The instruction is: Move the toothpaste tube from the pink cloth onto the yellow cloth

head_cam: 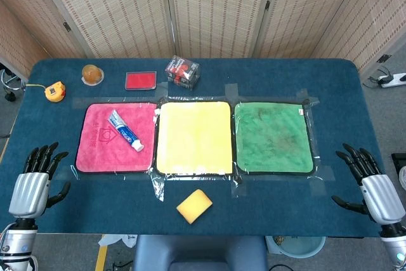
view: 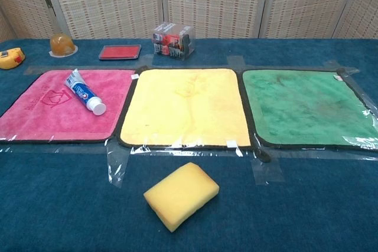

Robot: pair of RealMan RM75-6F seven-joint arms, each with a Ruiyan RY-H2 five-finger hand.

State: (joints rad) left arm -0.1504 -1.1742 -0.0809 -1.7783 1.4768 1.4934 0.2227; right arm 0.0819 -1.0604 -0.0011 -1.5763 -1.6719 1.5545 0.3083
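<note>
The blue-and-white toothpaste tube (head_cam: 124, 130) (view: 84, 92) lies diagonally on the pink cloth (head_cam: 95, 153) (view: 41, 113), its white cap pointing toward the yellow cloth (head_cam: 193, 138) (view: 186, 107) beside it. My left hand (head_cam: 37, 179) hovers over the table's near left corner, fingers spread, holding nothing. At the near right corner my right hand (head_cam: 371, 182) is likewise spread and holds nothing. Both hands are far from the tube and show only in the head view.
A green cloth (head_cam: 273, 136) (view: 307, 105) lies right of the yellow one. A yellow sponge (head_cam: 194, 205) (view: 181, 195) sits near the front edge. Along the back stand a tape measure (head_cam: 55, 91), an orange-filled jar (head_cam: 92, 74), a red box (head_cam: 140, 80) and a clear box (head_cam: 183, 72).
</note>
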